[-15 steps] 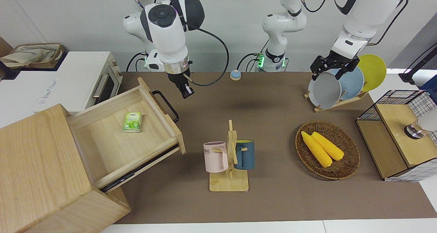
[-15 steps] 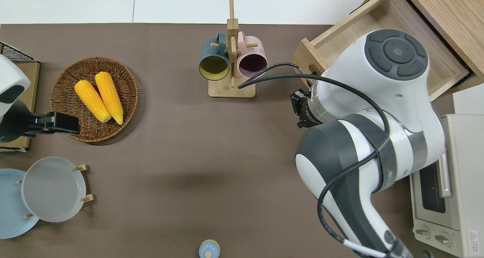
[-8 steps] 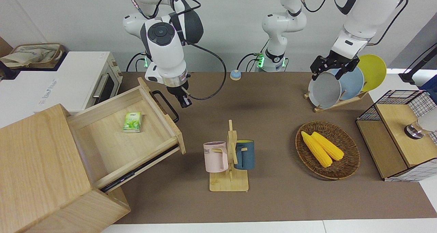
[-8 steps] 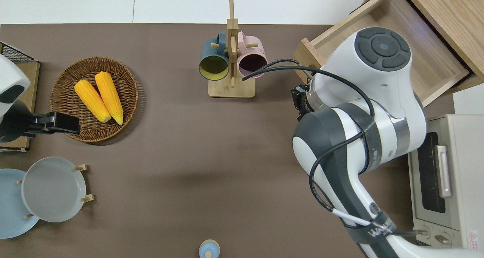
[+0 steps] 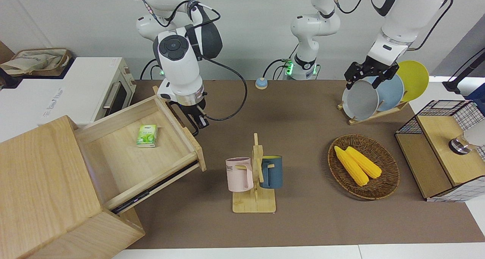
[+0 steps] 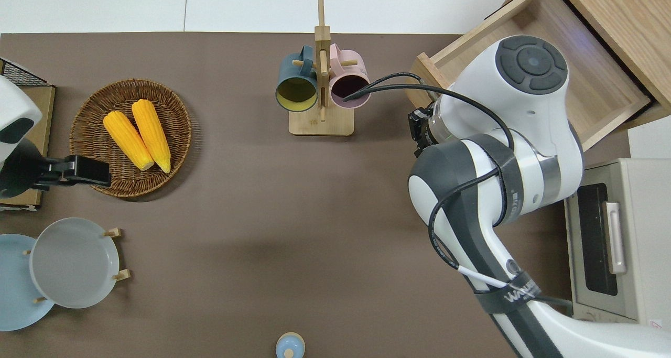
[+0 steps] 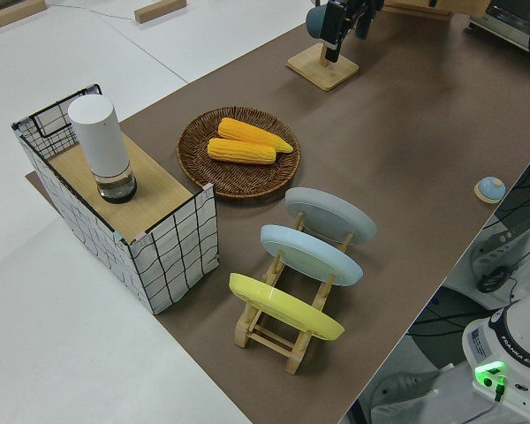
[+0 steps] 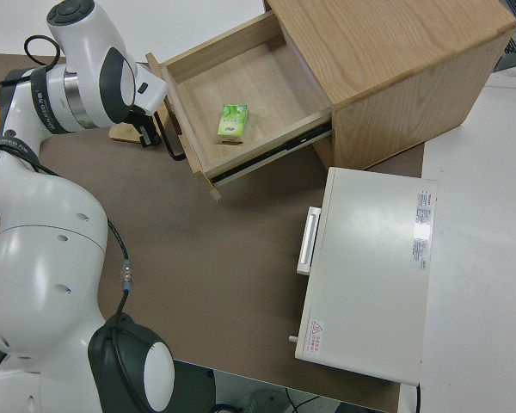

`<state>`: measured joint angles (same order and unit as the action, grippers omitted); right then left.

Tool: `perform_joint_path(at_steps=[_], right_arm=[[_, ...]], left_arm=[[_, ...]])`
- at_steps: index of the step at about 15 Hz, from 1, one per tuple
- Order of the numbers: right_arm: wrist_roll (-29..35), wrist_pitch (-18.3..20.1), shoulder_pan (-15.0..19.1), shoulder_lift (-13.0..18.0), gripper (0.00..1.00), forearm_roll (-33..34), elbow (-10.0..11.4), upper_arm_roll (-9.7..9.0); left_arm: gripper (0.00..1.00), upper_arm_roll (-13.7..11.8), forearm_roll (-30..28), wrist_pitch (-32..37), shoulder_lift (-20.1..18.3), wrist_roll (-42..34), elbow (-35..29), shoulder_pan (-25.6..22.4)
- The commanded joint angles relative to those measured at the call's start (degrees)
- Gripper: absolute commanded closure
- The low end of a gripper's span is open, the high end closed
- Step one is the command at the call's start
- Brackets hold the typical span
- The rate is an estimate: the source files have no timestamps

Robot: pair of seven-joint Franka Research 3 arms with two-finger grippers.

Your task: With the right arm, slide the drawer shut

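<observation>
The drawer [image 5: 125, 164] stands pulled far out of the light-wood cabinet [image 5: 41, 183], with a small green packet [image 5: 147, 135] lying in it. Its black loop handle [image 5: 185, 118] faces the middle of the table. My right gripper [image 5: 201, 122] is shut and low, right beside the handle on the drawer's front; it also shows in the right side view [image 8: 146, 129]. In the overhead view the arm hides most of it. The left arm is parked, its gripper [image 5: 362, 85] open.
A mug rack [image 5: 254, 175] with a pink and a blue mug stands close to the drawer's front. A white oven [image 5: 75, 88] sits beside the cabinet. A basket of corn [image 5: 363, 166], a plate rack [image 5: 379, 96] and a wire-sided box [image 5: 443, 149] lie toward the left arm's end.
My right gripper has come down and moved toward the drawer, from over the bare table to right beside the handle. The drawer has not moved. The left arm is still.
</observation>
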<state>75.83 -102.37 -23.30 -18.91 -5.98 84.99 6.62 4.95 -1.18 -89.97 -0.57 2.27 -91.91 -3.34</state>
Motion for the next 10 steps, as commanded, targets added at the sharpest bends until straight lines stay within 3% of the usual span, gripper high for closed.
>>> perform_joint_path(at_steps=[1,10], right_arm=[[-0.51,-1.87,0.63,-1.04,1.0,0.61,0.7,-0.47],[-3.85,-4.42,2.38,-2.01,1.0,2.72,0.61,-0.47]], left_arm=[[0.0,-0.29,0.65,0.67,-0.57,-0.43,-0.28,0.26],[0.0,-0.29,0.65,0.67,-0.57,-0.43,-0.28,0.35]])
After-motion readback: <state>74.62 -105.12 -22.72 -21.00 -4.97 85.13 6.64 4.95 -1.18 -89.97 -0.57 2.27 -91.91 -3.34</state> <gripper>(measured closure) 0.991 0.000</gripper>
